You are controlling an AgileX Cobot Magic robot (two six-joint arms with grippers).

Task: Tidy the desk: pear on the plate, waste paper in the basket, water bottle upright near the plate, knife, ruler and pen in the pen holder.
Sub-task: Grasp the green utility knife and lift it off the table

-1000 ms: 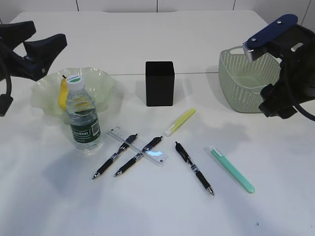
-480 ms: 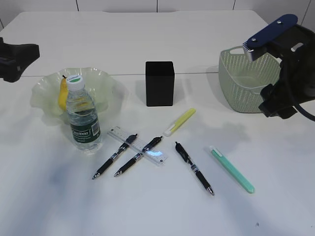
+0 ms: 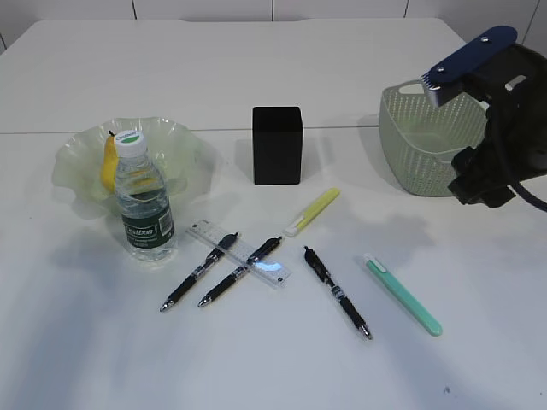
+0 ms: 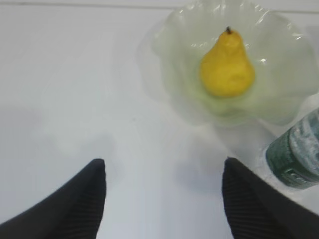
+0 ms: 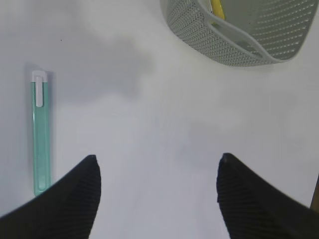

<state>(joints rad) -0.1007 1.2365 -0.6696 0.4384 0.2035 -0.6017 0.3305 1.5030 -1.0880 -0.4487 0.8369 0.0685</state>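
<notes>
The yellow pear (image 4: 228, 64) lies in the wavy glass plate (image 4: 169, 40). Just in front of the plate the water bottle (image 3: 144, 201) stands upright. My left gripper (image 4: 163, 164) is open over bare table short of the plate and does not show in the exterior view. The black pen holder (image 3: 278, 145) stands mid-table. Two of the three black pens (image 3: 338, 293) lie across the clear ruler (image 3: 239, 254). A teal knife (image 5: 41, 134) lies left of my open, empty right gripper (image 5: 157, 159), with the basket (image 5: 239, 45) beyond it. The waste paper is out of view.
A yellow marker-like stick (image 3: 312, 211) lies between the pen holder and the pens. The right arm (image 3: 500, 128) hangs in front of the basket's right side. Something yellow (image 5: 217, 7) shows inside the basket; I cannot tell what it is.
The left arm has drawn back to the left and left the exterior view. The right arm and all the things on the table have stayed where they were.
</notes>
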